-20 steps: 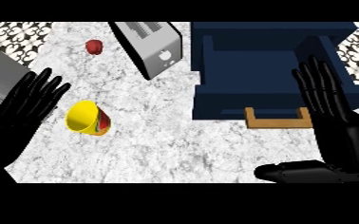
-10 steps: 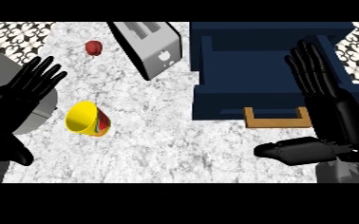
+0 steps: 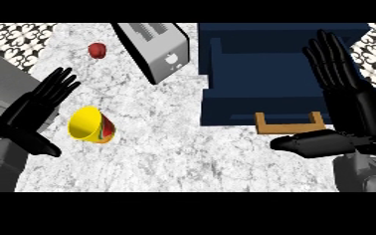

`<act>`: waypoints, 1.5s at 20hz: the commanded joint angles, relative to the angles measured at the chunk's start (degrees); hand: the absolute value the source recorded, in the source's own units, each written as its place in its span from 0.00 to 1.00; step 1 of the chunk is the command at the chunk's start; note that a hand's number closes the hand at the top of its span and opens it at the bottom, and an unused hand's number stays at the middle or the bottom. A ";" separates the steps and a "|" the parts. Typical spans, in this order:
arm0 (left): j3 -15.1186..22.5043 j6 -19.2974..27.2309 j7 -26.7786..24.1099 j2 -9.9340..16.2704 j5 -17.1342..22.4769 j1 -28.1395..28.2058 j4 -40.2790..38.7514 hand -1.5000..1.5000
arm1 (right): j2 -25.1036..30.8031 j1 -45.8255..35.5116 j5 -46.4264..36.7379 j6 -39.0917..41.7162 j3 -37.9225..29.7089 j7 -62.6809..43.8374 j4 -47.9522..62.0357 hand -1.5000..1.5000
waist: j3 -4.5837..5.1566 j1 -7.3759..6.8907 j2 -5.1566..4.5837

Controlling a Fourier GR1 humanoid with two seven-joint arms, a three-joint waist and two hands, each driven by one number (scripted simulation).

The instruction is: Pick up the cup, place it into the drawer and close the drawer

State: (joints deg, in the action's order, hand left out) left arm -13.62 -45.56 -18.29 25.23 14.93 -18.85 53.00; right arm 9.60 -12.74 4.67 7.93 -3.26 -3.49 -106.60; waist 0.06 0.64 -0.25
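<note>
Both hands open: left hand (image 3: 33, 112), right hand (image 3: 345, 94).

White marble counter (image 3: 183, 144), patterned floor (image 3: 22, 42)

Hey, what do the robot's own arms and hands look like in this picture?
Both are glossy black, with long segmented fingers and a thick thumb. The left robot hand joins a grey forearm at the lower left edge; the right robot hand joins a grey forearm at the lower right. No cables or markings show.
</note>
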 commanded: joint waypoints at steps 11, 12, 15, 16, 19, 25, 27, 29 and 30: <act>4.03 3.05 -26.98 2.62 -16.86 -6.48 -28.11 0.00 | -0.90 -1.34 -0.93 -0.02 1.10 -0.75 0.10 0.00 | 0.23 1.39 -0.54; 5.07 5.48 -27.70 0.72 -17.97 -6.24 -28.29 0.00 | 1.91 0.06 3.84 2.71 -2.41 -2.62 -3.37 0.00 | 0.17 1.54 -0.29; 6.04 7.22 -31.88 0.49 -19.61 -6.00 -31.48 0.00 | 0.81 -2.27 1.49 0.80 -1.26 -2.83 -1.46 0.00 | 0.27 1.65 -0.56; 5.65 7.31 -33.85 0.19 -18.97 -4.96 -31.21 0.00 | -0.35 -3.83 0.03 -1.38 -0.53 -4.08 -1.48 0.00 | 0.30 1.27 -0.54; 6.79 8.66 -36.42 -0.49 -20.25 -4.91 -33.22 0.00 | 1.29 -2.50 2.48 1.14 -1.67 -4.39 -2.44 0.00 | 0.29 1.57 -0.52; 7.29 8.43 -38.65 -1.03 -20.31 -6.96 -35.86 0.00 | 1.97 -5.70 2.96 1.46 -2.30 -4.62 -0.49 0.00 | 0.37 1.71 -0.79; 8.00 10.13 -40.05 -2.23 -21.04 -6.37 -36.43 0.00 | 2.23 -5.93 3.48 1.95 -2.54 -4.69 0.22 0.00 | 0.42 1.88 -0.99; 7.42 10.25 -38.30 -2.26 -20.49 -8.78 -37.96 0.00 | 1.68 -4.54 3.50 1.66 -2.71 -4.02 -0.29 0.00 | 0.35 2.12 -0.88; 8.13 10.21 -38.89 -3.39 -20.87 -8.63 -37.28 0.00 | 2.80 -2.23 4.92 3.88 -3.54 -2.59 -0.77 0.00 | 0.29 2.27 -0.74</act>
State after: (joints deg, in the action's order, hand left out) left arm -6.16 -28.93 -49.70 23.40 -5.39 -26.80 17.15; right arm 11.49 -16.95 7.99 9.84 -5.65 -7.61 -107.39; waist 0.41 2.58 -1.02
